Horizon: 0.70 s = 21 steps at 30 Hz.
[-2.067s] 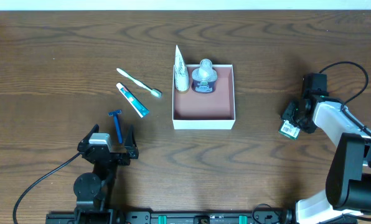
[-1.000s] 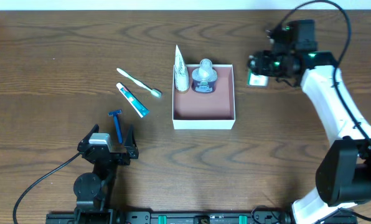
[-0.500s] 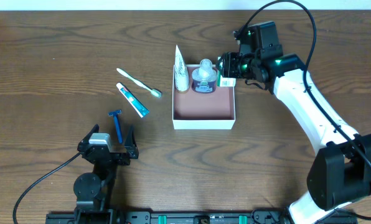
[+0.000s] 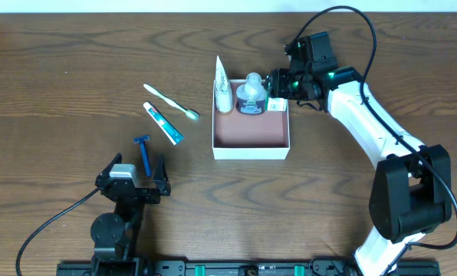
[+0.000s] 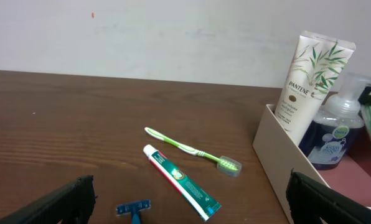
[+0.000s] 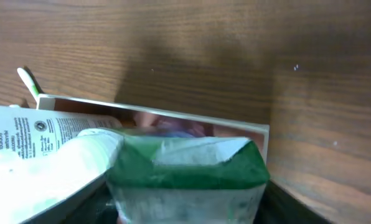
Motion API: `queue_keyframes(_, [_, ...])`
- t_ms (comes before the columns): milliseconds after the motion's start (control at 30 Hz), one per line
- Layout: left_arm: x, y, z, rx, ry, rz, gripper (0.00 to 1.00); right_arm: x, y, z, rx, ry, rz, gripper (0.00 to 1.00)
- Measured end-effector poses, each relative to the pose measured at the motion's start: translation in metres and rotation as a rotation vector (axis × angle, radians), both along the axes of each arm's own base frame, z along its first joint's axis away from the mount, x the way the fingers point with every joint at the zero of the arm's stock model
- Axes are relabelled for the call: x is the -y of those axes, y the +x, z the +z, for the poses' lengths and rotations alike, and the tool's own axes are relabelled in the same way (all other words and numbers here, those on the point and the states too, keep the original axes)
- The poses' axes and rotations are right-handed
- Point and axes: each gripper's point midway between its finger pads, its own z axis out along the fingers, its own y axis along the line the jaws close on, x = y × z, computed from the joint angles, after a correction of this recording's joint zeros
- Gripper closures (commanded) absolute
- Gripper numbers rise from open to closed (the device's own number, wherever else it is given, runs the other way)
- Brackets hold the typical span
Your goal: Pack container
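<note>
The container (image 4: 251, 150), a shallow white-walled box with a reddish-brown floor, holds an upright white tube (image 4: 223, 86) and a blue pump bottle (image 4: 251, 95) along its far wall. My right gripper (image 4: 277, 100) is letting go of a small green and white packet (image 6: 187, 180) over the container's far right corner (image 6: 260, 132). My left gripper (image 4: 133, 182) is open and empty at the near left. A blue razor (image 4: 143, 152), a toothpaste tube (image 4: 164, 123) and a green toothbrush (image 4: 170, 101) lie left of the container. They also show in the left wrist view (image 5: 180, 180).
The wooden table runs to a white wall at the back (image 5: 173, 31). The right arm (image 4: 382, 130) reaches across the right half of the table. A black cable (image 4: 44, 226) trails from the left arm at the near left.
My right arm has swung from the table's right side to the far side and then left, carrying the green packet until it is over the container's far right corner. The left arm has not moved.
</note>
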Motion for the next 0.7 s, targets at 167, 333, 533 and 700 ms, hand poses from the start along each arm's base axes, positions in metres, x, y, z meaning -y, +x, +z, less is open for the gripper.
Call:
queue_keyframes(167, [0.0,0.0,0.0,0.0,0.0,0.0,0.02,-0.0004,0.0008,0.0006,0.004,0.003,-0.001,0.22])
queue_keyframes(333, [0.0,0.0,0.0,0.0,0.0,0.0,0.02,-0.0004,0.0008,0.0006,0.003,0.003,-0.001,0.22])
queue_keyframes(533, [0.0,0.0,0.0,0.0,0.0,0.0,0.02,-0.002,0.002,0.0021,0.011,0.011,0.004,0.23])
queue_keyframes(700, [0.0,0.0,0.0,0.0,0.0,0.0,0.02,-0.0019,-0.0049,0.0051,-0.01,0.018,0.01,0.23])
